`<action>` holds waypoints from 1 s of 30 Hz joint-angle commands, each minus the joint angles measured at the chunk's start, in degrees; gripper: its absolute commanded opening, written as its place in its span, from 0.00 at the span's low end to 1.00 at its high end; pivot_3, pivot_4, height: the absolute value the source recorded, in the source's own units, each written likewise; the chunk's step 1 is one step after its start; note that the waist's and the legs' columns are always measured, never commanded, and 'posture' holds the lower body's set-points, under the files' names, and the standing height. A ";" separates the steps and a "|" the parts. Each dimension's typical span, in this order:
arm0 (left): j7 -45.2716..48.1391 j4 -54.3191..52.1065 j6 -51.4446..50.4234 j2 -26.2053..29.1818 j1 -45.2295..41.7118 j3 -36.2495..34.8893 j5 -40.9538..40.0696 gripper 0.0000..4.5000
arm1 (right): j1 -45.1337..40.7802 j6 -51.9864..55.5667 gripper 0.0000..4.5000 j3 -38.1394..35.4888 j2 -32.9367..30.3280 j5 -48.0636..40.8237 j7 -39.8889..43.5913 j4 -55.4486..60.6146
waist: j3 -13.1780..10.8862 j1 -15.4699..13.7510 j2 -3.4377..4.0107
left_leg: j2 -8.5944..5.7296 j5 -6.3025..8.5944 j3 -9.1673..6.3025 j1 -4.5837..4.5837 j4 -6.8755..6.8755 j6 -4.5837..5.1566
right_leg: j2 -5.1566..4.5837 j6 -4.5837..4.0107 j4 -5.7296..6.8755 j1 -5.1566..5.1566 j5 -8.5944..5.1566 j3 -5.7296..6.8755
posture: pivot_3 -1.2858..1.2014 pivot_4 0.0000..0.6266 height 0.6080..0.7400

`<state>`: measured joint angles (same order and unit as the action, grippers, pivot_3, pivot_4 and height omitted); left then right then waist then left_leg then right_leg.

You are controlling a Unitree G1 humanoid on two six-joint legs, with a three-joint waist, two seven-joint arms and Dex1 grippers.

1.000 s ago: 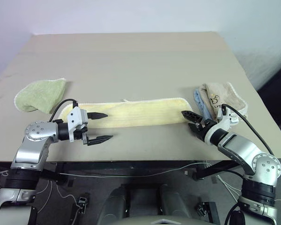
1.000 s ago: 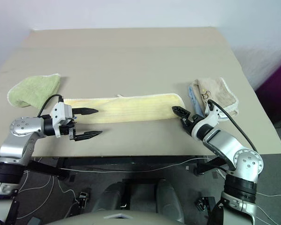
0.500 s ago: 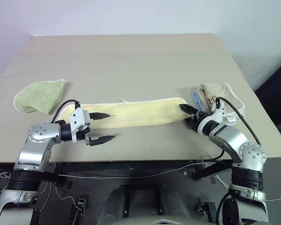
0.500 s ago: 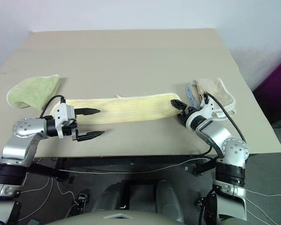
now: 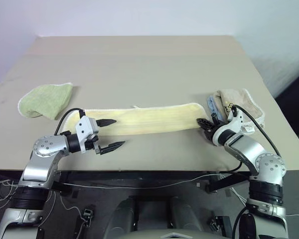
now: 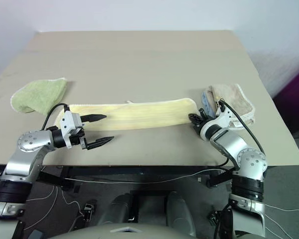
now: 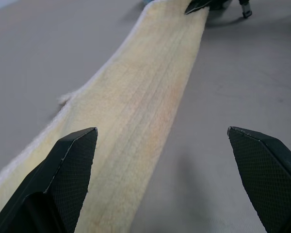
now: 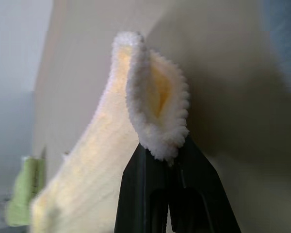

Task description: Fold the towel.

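Right end effector (image 8: pixel 167 160) clamped on towel (image 5: pixel 149 120) end; left end effector (image 5: pixel 111 134) spread wide above opposite end, bench (image 5: pixel 139 64).

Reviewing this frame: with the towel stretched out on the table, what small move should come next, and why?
Probably lift the towel's far end with the right gripper and carry it left over the towel. The right gripper is already shut on the far end's hem, while the left gripper stands wide open, one finger over the towel and one over bare table. The right gripper alone can likely fold its end over.
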<state>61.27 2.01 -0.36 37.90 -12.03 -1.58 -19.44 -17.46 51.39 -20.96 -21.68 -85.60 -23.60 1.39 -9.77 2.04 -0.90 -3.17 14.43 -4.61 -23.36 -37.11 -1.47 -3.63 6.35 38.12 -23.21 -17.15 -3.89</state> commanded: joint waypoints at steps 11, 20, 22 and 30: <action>-2.79 -0.83 0.01 -2.53 -1.21 -0.79 -0.18 1.00 | -13.40 3.64 0.01 25.17 -15.75 28.36 27.01 17.40 | -0.01 0.41 0.01 | 0.06 0.00 -0.03 -0.01 0.03 0.00 | 0.05 -0.01 -0.04 -0.04 -0.01 0.03 | 0.52 0.24 1.00; -4.60 -1.97 -0.27 -3.96 -0.61 -0.68 -0.02 1.00 | -24.24 -5.65 0.01 47.05 -6.46 55.17 39.98 3.98 | -0.01 0.31 0.01 | 0.02 0.00 -0.04 -0.06 0.03 -0.01 | 0.02 -0.01 -0.06 -0.12 0.00 0.06 | 0.52 0.24 1.00; -5.25 -3.08 -0.42 -4.03 0.62 -0.95 -0.13 1.00 | -25.14 -6.85 0.01 47.71 -4.33 57.80 42.43 1.42 | -0.01 0.36 0.01 | 0.01 0.00 -0.04 -0.07 0.03 -0.01 | 0.01 -0.01 -0.05 -0.13 0.00 0.06 | 0.52 0.24 1.00; -7.31 -5.62 -1.09 -4.19 3.05 -1.17 -0.36 1.00 | -25.29 -8.31 0.01 49.05 0.40 65.49 50.03 -1.37 | -0.01 0.33 0.01 | 0.01 0.00 -0.06 -0.08 0.07 -0.02 | 0.01 -0.01 -0.04 -0.18 0.00 0.06 | 0.52 0.24 1.00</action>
<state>54.48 -1.22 -1.65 33.56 -9.18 -1.45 -19.27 -41.43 44.48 27.91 -21.96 -21.67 24.90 -0.44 -9.79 2.37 -0.89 -3.15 14.43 -4.67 -23.44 -37.04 -1.49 -3.63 6.34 38.07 -23.39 -17.15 -3.83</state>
